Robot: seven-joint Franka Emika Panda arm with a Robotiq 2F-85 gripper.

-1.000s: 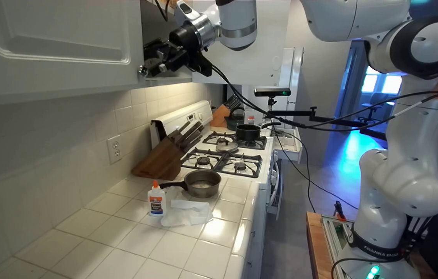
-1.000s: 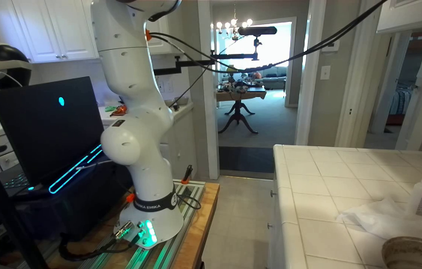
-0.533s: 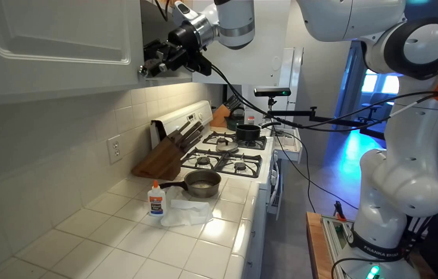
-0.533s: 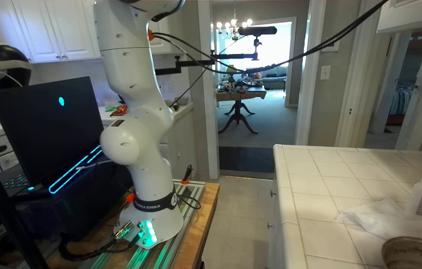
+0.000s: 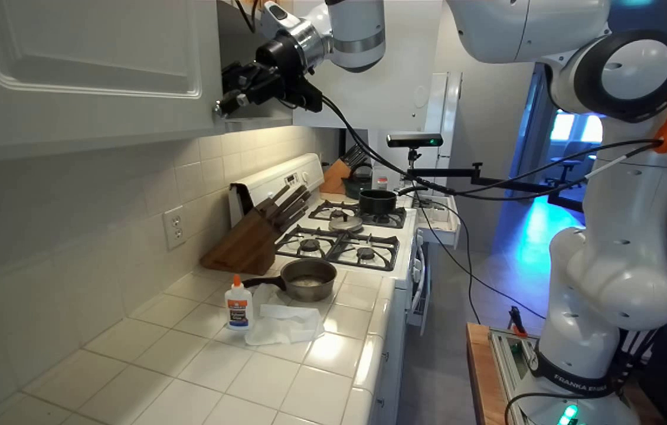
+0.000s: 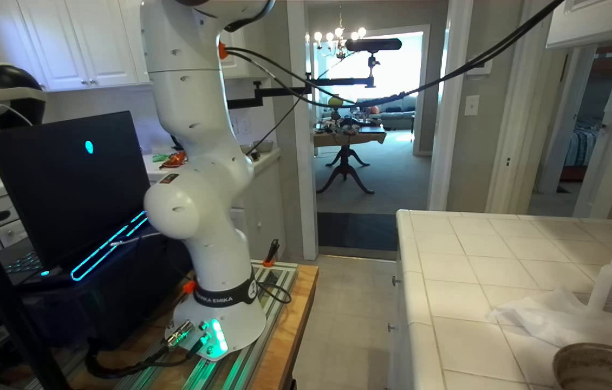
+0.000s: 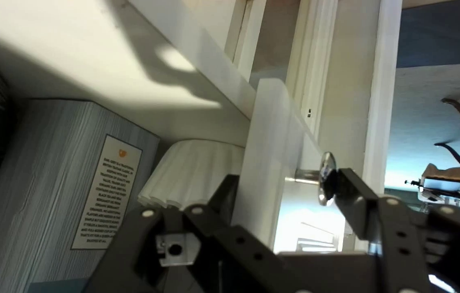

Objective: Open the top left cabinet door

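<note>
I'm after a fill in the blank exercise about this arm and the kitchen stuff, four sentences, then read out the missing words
1. In the wrist view, the edge of the door lies ____ the two fingers of the end effector.
2. The door's metal knob is not square but ____.
3. The cap on the glue is ____.
4. The long-handled pot on the stove is ____ in colour.
Missing words: between, round, orange, black.
</note>
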